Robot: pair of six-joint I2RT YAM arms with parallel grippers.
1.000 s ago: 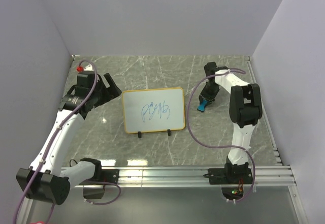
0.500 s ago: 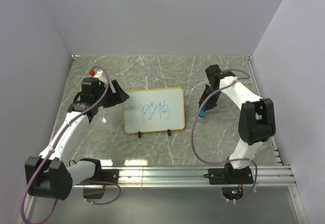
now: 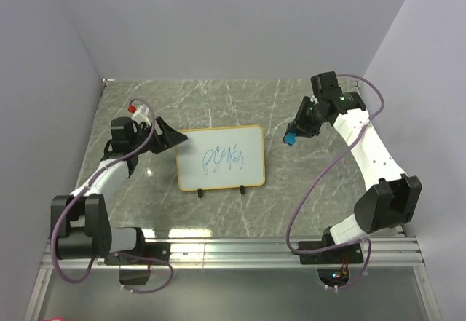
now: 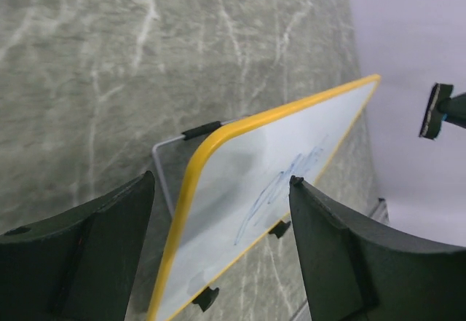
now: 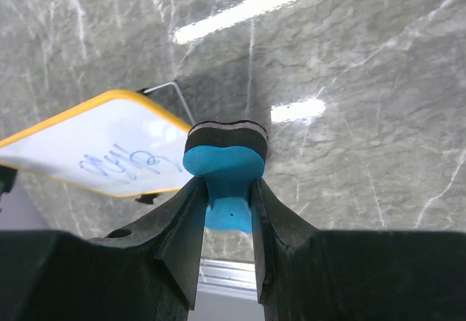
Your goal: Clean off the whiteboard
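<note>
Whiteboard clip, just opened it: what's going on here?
Two arms are set up to erase the whiteboard on the table. The right gripper is shut on a small blue eraser, held off to the board's right and not on it. The left gripper is open, with its fingers on either side of the board's left edge, apparently to steady it. The blue scribbles are intact, so no wiping shows yet.

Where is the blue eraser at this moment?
In the top view the blue eraser is right of centre, clamped in the right gripper, just off the right edge of the whiteboard and not touching it.
</note>
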